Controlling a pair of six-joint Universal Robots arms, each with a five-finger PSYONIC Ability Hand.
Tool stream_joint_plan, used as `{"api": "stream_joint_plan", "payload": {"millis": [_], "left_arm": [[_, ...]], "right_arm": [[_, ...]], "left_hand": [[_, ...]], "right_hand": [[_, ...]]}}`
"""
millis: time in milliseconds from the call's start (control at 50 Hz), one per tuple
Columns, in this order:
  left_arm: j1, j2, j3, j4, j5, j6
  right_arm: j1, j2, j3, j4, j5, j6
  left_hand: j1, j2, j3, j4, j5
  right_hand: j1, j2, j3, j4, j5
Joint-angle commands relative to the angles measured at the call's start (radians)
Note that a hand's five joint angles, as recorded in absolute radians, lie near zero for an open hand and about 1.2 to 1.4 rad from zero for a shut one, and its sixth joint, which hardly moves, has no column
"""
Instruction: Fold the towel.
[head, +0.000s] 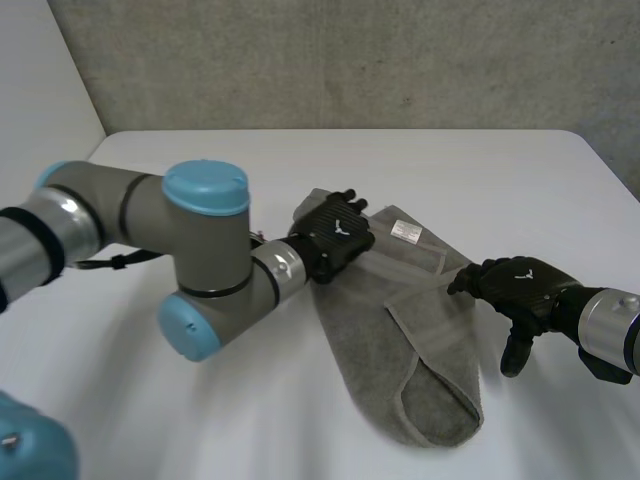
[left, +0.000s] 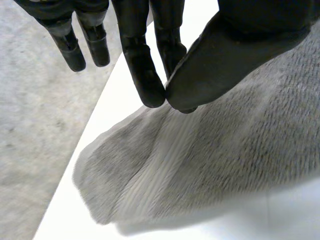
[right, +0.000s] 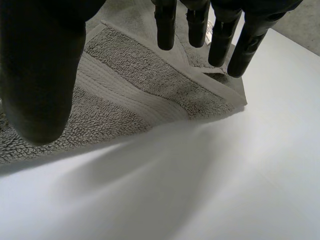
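Note:
A grey towel (head: 400, 330) lies crumpled on the white table (head: 200, 400), partly folded over itself, with a white label (head: 406, 232) near its far end. My left hand (head: 335, 238) moves above the towel's far left corner. There its thumb (left: 225, 55) and a fingertip (left: 150, 90) meet just above the cloth (left: 200, 155), holding nothing. My right hand (head: 520, 285) hovers at the towel's right edge, open, with straight fingers (right: 220, 40) above a folded-over corner (right: 220, 95) and the thumb (right: 40, 75) apart from them.
The table's far edge (head: 340, 131) meets a grey wall. My left arm (head: 200, 250) reaches across the table's left half. Bare tabletop lies in front of the towel and to its right (right: 225, 190).

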Motion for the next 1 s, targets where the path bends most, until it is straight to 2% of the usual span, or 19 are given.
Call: {"api": "stream_joint_plan", "payload": {"millis": [20, 40, 80, 100, 120, 140, 160, 180, 200, 240, 300, 380, 420, 600, 820, 840, 860, 900, 1000], "left_arm": [[0.038, 0.063, -0.132, 0.084, -0.012, 0.0], [0.038, 0.063, -0.132, 0.084, -0.012, 0.0], [0.039, 0.063, -0.141, 0.084, -0.013, -0.014], [0.039, 0.063, -0.141, 0.084, -0.013, -0.014], [0.041, 0.063, -0.144, 0.087, -0.015, -0.027], [0.039, 0.064, -0.146, 0.089, -0.023, -0.055], [0.039, 0.064, -0.146, 0.089, -0.023, -0.055], [0.039, 0.069, -0.153, 0.089, -0.036, -0.09], [0.039, 0.087, -0.164, 0.089, -0.05, -0.133], [0.041, 0.104, -0.175, 0.09, -0.061, -0.167], [0.047, 0.147, -0.209, 0.093, -0.072, -0.236], [0.061, 0.208, -0.264, 0.112, -0.07, -0.29], [0.076, 0.28, -0.33, 0.138, -0.069, -0.316], [0.113, 0.422, -0.477, 0.197, -0.067, -0.322], [0.16, 0.486, -0.598, 0.202, -0.063, -0.324], [0.16, 0.486, -0.598, 0.202, -0.063, -0.324], [0.165, 0.487, -0.612, 0.204, -0.061, -0.324], [0.167, 0.489, -0.623, 0.213, -0.063, -0.324], [0.182, 0.521, -0.653, 0.256, -0.066, -0.325]], "right_arm": [[0.005, 0.002, -0.01, -0.051, 0.003, 0.042], [0.005, 0.002, -0.01, -0.051, 0.003, 0.042], [0.011, 0.022, -0.037, -0.097, 0.007, 0.149], [0.011, 0.022, -0.037, -0.097, 0.007, 0.15], [0.015, 0.047, -0.068, -0.12, 0.009, 0.236], [0.015, 0.047, -0.068, -0.12, 0.009, 0.237], [0.018, 0.07, -0.103, -0.143, 0.009, 0.337], [0.025, 0.093, -0.14, -0.164, 0.009, 0.437], [0.025, 0.093, -0.14, -0.164, 0.009, 0.438], [0.044, 0.145, -0.222, -0.202, 0.01, 0.589], [0.071, 0.229, -0.336, -0.212, 0.021, 0.672], [0.092, 0.311, -0.432, -0.207, 0.035, 0.709], [0.115, 0.376, -0.502, -0.207, 0.078, 0.728], [0.163, 0.522, -0.628, -0.198, 0.119, 0.777], [0.195, 0.648, -0.737, -0.178, 0.121, 0.815], [0.198, 0.659, -0.749, -0.174, 0.122, 0.814], [0.198, 0.659, -0.749, -0.174, 0.122, 0.814], [0.207, 0.654, -0.752, -0.172, 0.122, 0.814], [0.239, 0.592, -0.738, -0.177, 0.124, 0.809]], "left_hand": [[0.067, 0.068, -0.051, -0.059, 0.044], [0.067, 0.068, -0.051, -0.059, 0.044], [-0.649, -0.648, -0.051, -0.059, -0.672], [-0.652, -0.652, -0.051, -0.059, -0.676], [-0.821, -0.82, -0.051, -0.059, -0.844], [-0.889, -0.889, -0.051, -0.059, -0.913], [-0.89, -0.89, -0.051, -0.059, -0.913], [-1.003, -1.003, -0.051, -0.059, -1.027], [-1.13, -1.129, -0.051, -0.059, -1.153], [-1.128, -1.127, -0.051, -0.059, -1.151], [-1.128, -1.127, -0.051, -0.059, -1.151], [-1.128, -1.127, -0.051, -0.059, -1.151], [-1.128, -1.127, -0.051, -0.059, -1.151], [-1.128, -1.127, -0.051, -0.059, -1.151], [-1.128, -1.127, -0.051, -0.059, -1.151], [-1.128, -1.127, -0.051, -0.059, -1.151], [-1.128, -1.127, -0.051, -0.059, -1.151], [-1.128, -1.127, -0.051, -0.059, -1.151], [-1.131, -1.13, -0.051, -0.059, -1.154]], "right_hand": [[-0.073, -0.075, -0.043, -0.076, -0.062], [-0.073, -0.075, -0.043, -0.076, -0.062], [-0.073, -0.075, -0.043, -0.076, -0.062], [-0.073, -0.075, -0.043, -0.076, -0.062], [-0.073, -0.075, -0.043, -0.076, -0.062], [-0.073, -0.075, -0.043, -0.076, -0.062], [-0.073, -0.075, -0.043, -0.076, -0.062], [-0.073, -0.075, -0.043, -0.076, -0.062], [-0.073, -0.075, -0.043, -0.076, -0.062], [-0.073, -0.075, -0.043, -0.076, -0.062], [-0.073, -0.075, -0.043, -0.076, -0.062], [-0.073, -0.075, -0.043, -0.076, -0.062], [-0.073, -0.075, -0.043, -0.076, -0.062], [-0.048, -0.05, -0.043, -0.076, -0.037], [0.487, 0.485, -0.043, -0.076, 0.497], [0.675, 0.673, -0.043, -0.076, 0.686], [0.677, 0.675, -0.043, -0.076, 0.688], [1.147, 1.145, -0.043, -0.076, 1.157], [1.149, 1.147, -0.043, -0.076, 1.16]]}}
